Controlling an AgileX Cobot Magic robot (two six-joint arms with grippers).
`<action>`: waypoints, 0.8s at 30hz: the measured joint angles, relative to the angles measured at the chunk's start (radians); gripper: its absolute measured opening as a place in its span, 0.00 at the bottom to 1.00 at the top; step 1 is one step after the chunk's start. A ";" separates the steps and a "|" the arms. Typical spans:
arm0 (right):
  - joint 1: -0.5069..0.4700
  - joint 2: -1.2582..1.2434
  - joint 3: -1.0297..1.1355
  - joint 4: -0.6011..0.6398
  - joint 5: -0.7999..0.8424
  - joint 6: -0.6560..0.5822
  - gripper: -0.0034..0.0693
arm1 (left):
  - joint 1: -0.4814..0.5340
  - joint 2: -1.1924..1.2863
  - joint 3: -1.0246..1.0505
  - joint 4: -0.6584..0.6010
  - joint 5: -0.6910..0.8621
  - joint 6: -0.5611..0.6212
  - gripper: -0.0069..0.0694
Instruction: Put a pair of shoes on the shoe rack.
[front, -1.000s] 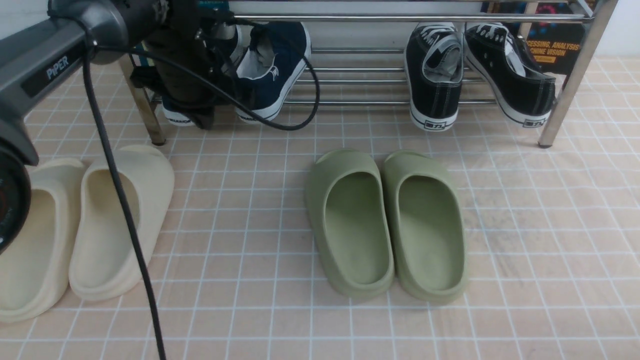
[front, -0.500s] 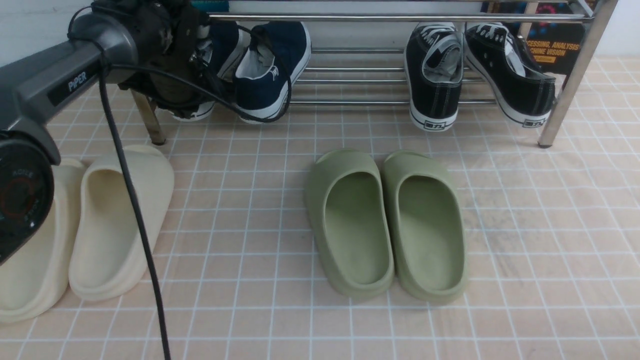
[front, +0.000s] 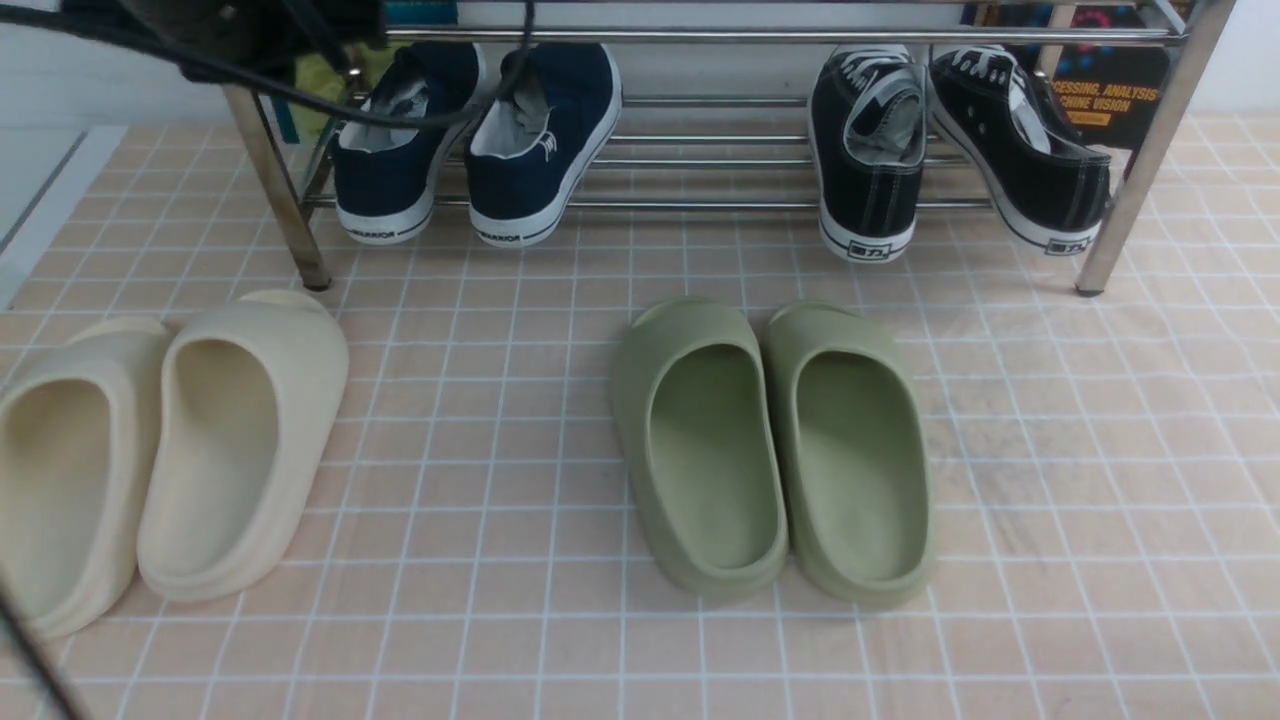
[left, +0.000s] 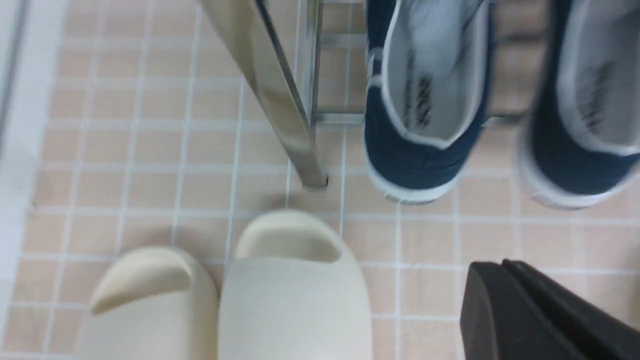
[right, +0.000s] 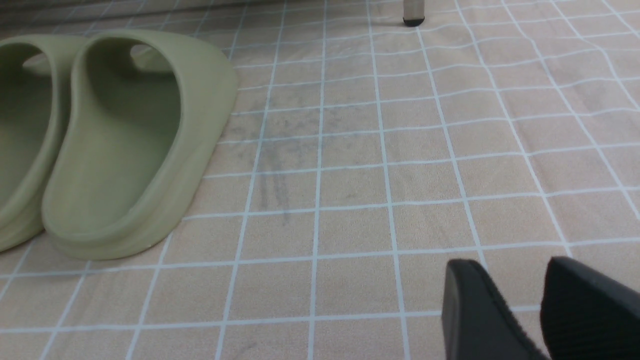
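Observation:
Two navy-blue slip-on shoes, one on the left (front: 385, 185) and one on the right (front: 535, 150), sit side by side on the lower bars of the chrome shoe rack (front: 750, 205), at its left end, heels toward me. They also show in the left wrist view, left shoe (left: 425, 150) and right shoe (left: 575, 165). My left arm (front: 200, 30) is raised at the top left, apart from the shoes. Both black fingers (left: 500, 310) of its gripper show, closed together, and it holds nothing. My right gripper (right: 512, 270) hangs low over bare floor, with a narrow gap between its jaws, empty.
Two black lace-up sneakers (front: 870, 150) lean on the rack's right half. Olive-green slippers (front: 770, 450) lie mid-floor and cream slippers (front: 240, 440) at the left. The rack's front left leg (left: 270, 90) stands beside the left navy shoe. A black cable hangs by the left arm.
My left arm has drawn up and away from the left navy shoe to the top left. That shoe now rests uncovered on the rack.

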 joint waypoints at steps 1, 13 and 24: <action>0.000 0.000 0.000 0.000 0.000 0.000 0.38 | 0.000 -0.090 0.079 0.000 -0.061 -0.005 0.14; 0.000 0.000 0.000 0.000 0.000 0.000 0.38 | 0.000 -0.850 1.069 0.000 -0.561 -0.117 0.12; 0.000 0.000 0.000 0.000 -0.001 0.000 0.38 | 0.000 -1.507 1.566 0.004 -0.660 -0.123 0.12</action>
